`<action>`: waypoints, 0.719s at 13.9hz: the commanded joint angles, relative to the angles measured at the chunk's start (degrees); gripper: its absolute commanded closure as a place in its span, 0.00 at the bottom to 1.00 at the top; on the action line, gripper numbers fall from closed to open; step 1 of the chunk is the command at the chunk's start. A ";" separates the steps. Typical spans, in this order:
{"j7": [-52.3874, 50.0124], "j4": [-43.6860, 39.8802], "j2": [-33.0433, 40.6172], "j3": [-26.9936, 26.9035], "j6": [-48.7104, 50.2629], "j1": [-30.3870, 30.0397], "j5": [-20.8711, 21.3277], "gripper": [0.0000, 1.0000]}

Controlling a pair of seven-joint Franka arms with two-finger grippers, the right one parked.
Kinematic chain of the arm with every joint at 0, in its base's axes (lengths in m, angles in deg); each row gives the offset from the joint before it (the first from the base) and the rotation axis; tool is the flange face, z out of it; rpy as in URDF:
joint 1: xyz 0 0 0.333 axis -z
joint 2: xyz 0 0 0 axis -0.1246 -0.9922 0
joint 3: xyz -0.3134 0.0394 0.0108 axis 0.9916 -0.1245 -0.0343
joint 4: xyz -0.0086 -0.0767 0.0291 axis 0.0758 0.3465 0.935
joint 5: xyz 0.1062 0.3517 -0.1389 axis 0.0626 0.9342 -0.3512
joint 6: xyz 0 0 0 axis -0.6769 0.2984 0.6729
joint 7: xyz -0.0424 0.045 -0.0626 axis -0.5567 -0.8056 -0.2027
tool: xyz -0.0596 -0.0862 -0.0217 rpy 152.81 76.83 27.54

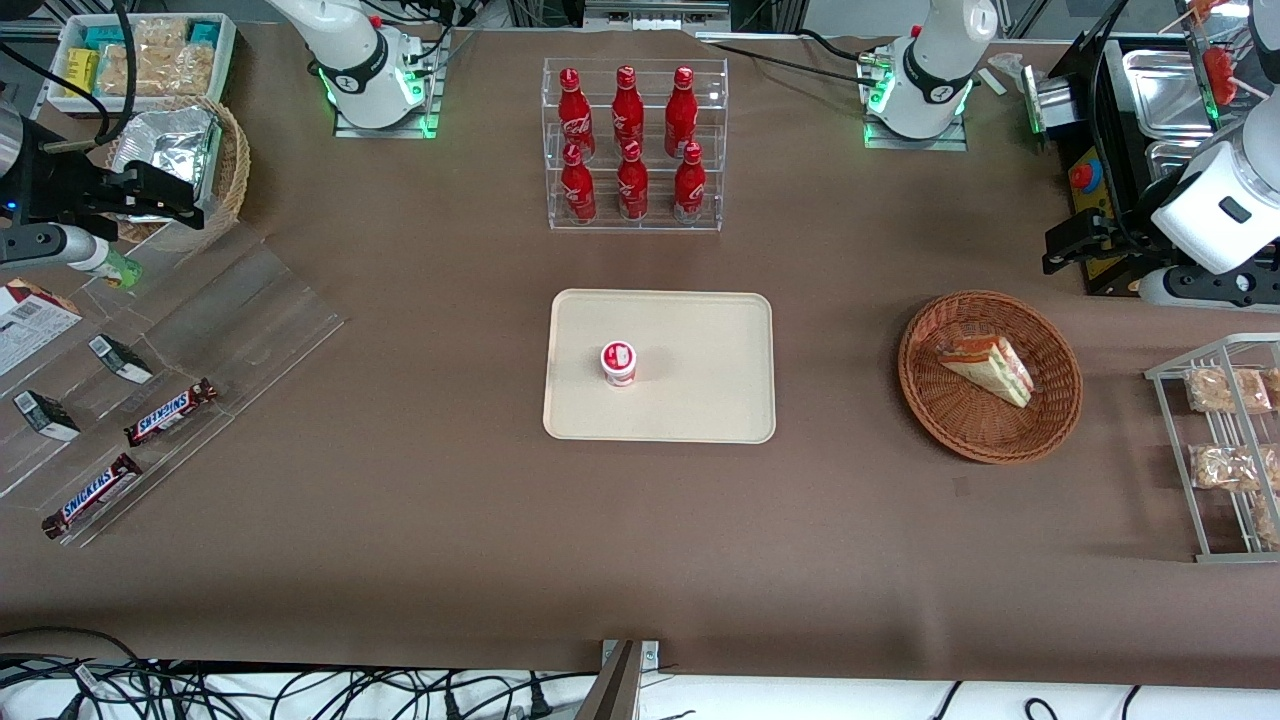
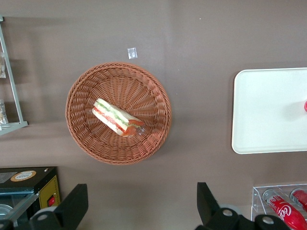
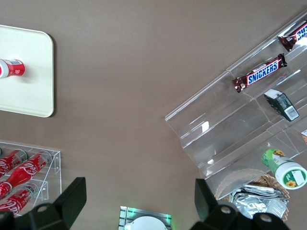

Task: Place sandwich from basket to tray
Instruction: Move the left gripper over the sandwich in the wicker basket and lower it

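The sandwich point(image 1: 985, 365), a clear-wrapped white-bread wedge with green and red filling, lies in the round reddish-brown wicker basket point(image 1: 930, 420) toward the working arm's end of the table. The beige tray point(image 1: 700, 400) lies mid-table and carries a small red-and-white cup point(image 1: 619, 362). My left gripper point(image 1: 1062, 250) hangs above the table, farther from the front camera than the basket, open and empty. In the left wrist view the gripper point(image 2: 139, 203) is open, with the sandwich point(image 2: 117, 117) in the basket point(image 2: 86, 139) well clear of the fingers, and the tray's edge point(image 2: 268, 124) beside it.
A clear rack of red cola bottles point(image 1: 633, 150) stands farther from the front camera than the tray. A wire rack with snack packets point(image 1: 1225, 450) stands beside the basket. Steel trays point(image 1: 1160, 90) and a black box point(image 2: 29, 187) sit near the gripper.
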 commanded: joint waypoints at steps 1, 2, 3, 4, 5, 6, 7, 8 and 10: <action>0.92 -1.50 -0.60 -0.28 0.20 0.24 -0.25 0.00; 0.92 -1.41 -0.69 -0.37 0.11 0.24 -0.07 0.00; 0.83 -1.49 -0.95 -0.29 0.10 0.24 1.76 0.00; 0.92 -1.50 -0.96 -0.20 0.02 0.15 4.04 0.00; 0.74 -0.97 -1.13 -0.20 -0.85 0.24 5.02 0.00; -0.13 0.16 -1.22 -0.28 -2.17 0.15 5.03 0.00; -1.35 1.65 -1.48 -0.28 -2.88 -0.11 5.11 0.00; -2.58 3.84 -1.48 -0.72 -4.71 -0.64 5.11 0.00; -6.27 8.85 -1.22 -0.81 -9.45 -3.09 5.11 0.00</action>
